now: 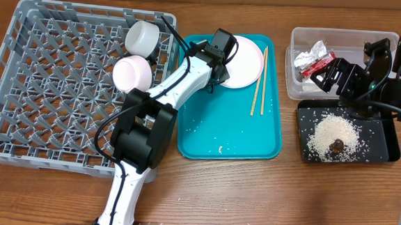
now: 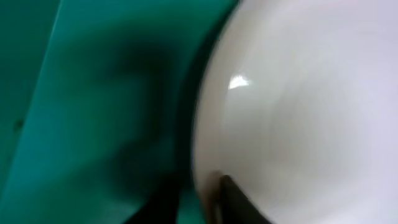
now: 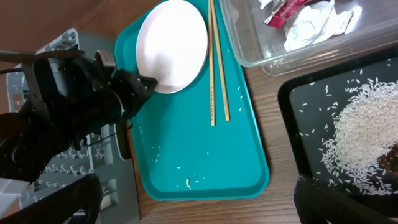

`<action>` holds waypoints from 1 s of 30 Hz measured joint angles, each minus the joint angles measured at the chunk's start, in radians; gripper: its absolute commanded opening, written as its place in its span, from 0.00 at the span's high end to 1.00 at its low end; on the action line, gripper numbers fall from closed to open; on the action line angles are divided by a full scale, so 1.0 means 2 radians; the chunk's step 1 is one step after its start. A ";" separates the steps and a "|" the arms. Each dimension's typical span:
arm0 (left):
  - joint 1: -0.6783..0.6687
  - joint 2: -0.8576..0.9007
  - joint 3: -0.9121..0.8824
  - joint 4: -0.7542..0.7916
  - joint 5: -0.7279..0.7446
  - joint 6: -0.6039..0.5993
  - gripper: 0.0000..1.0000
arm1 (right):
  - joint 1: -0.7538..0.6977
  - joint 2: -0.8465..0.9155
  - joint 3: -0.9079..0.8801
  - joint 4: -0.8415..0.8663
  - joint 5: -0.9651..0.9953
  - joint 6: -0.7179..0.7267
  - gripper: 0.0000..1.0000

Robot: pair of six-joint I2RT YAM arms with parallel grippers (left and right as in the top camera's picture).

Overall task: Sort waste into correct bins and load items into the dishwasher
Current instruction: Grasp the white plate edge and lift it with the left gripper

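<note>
On the teal tray [image 1: 227, 138] lies a white plate [image 1: 244, 59], with my left gripper [image 1: 219, 63] at its left rim. Up close, one dark finger [image 2: 235, 200] rests on the plate [image 2: 298, 112] and the other sits under the rim, so the left gripper [image 2: 199, 194] is closing on the plate. Wooden chopsticks [image 1: 258, 84] lie right of the plate. My right gripper [image 1: 326, 76] hangs wide open and holds nothing. The clear tub [image 1: 299, 42] holds the red-and-silver wrapper [image 1: 314, 61]. Rice [image 1: 333, 131] and a brown lump [image 1: 337, 144] lie on the black tray [image 1: 387, 145].
The grey dish rack [image 1: 49, 82] fills the left side, with a white cup [image 1: 144, 36] and a pale-pink bowl [image 1: 132, 72] at its right edge. Loose rice grains [image 3: 189, 182] dot the teal tray [image 3: 205, 143]. The left arm reaches over the rack's right corner.
</note>
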State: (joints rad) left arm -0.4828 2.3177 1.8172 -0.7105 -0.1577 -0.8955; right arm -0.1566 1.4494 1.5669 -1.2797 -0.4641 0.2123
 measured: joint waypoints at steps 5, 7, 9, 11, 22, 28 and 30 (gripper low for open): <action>0.002 0.000 0.000 0.003 0.001 -0.001 0.96 | 0.000 0.000 0.000 0.000 0.000 0.000 0.00; 0.003 0.000 0.001 0.001 0.002 -0.001 0.96 | 0.000 0.000 0.000 0.000 0.000 0.000 0.00; 0.006 0.000 0.002 -0.003 0.002 0.000 0.96 | 0.000 0.000 0.000 0.000 0.000 0.000 0.00; 0.008 0.000 0.005 -0.015 0.004 0.002 0.96 | 0.000 0.000 0.000 0.000 0.000 0.000 0.00; 0.032 -0.024 0.080 -0.132 -0.050 0.119 0.96 | 0.000 0.000 0.000 0.000 0.000 0.000 0.00; 0.026 -0.084 0.133 -0.194 -0.156 0.242 0.96 | 0.000 0.000 0.000 0.000 0.000 0.000 0.00; 0.025 -0.105 0.139 -0.203 -0.196 0.273 0.96 | 0.000 0.000 0.000 0.000 0.000 0.000 0.00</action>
State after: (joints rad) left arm -0.4324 2.1067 2.0945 -1.1164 -0.5503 -0.3496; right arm -0.1566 1.4494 1.5669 -1.2800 -0.4637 0.2123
